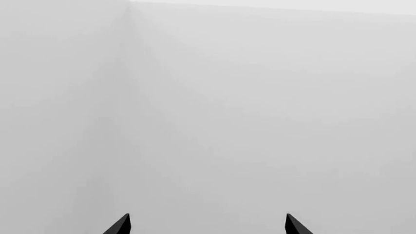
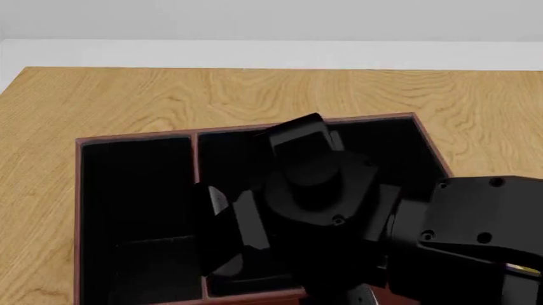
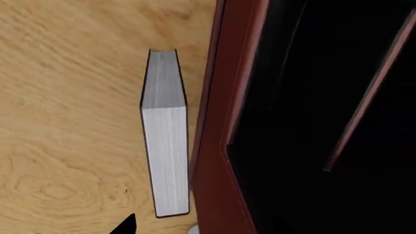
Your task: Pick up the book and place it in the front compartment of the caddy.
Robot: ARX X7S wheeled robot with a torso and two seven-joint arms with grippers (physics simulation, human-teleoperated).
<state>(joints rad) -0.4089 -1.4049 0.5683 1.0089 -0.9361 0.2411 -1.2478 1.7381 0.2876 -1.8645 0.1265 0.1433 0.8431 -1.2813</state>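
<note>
Wood-grain table point(image 3: 71, 146) carries the book point(image 3: 166, 146), standing on edge just outside the caddy point(image 3: 217, 146) wall, long axis parallel to it. Right gripper point(image 3: 159, 229) is nearer; its spread cannot be judged. Left gripper point(image 1: 208, 225) is spread, empty.

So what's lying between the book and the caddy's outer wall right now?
Nothing. In the right wrist view the book stands on the wooden table right beside the caddy, with only a thin sliver of gap.

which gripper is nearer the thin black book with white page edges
Right. The right gripper hovers just by the thin black book standing outside the red-brown caddy; the left gripper faces only blank grey surface.
</note>
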